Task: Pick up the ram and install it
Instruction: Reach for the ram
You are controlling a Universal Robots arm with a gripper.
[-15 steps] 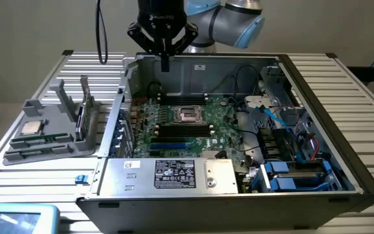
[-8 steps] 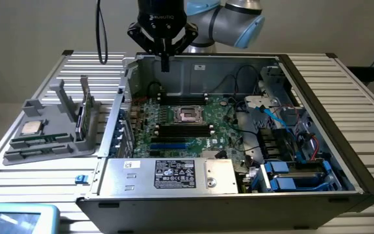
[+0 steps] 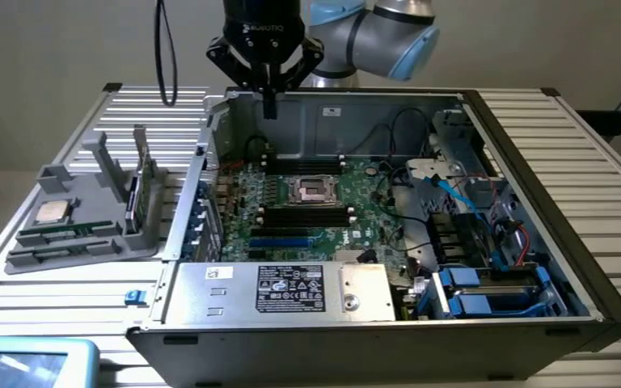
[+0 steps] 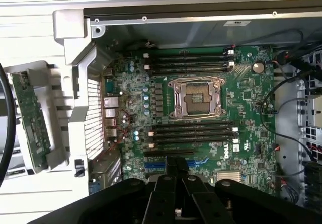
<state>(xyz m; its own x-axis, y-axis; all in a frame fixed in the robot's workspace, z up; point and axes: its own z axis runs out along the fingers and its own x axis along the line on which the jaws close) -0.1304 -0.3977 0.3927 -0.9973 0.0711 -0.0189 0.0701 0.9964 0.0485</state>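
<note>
You've got the gripper (image 3: 271, 103) clenched empty above the motherboard in the PC case (image 3: 289, 339); ram (image 4: 30, 118) stands on edge in the left grey holder (image 3: 49, 173), long axis left-right

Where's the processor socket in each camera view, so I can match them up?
Exterior view: the processor socket sits on the motherboard, between two banks of black memory slots.
Wrist view: the processor socket lies between the same two banks.
Shared landmark: the memory slots flanking it.
</note>
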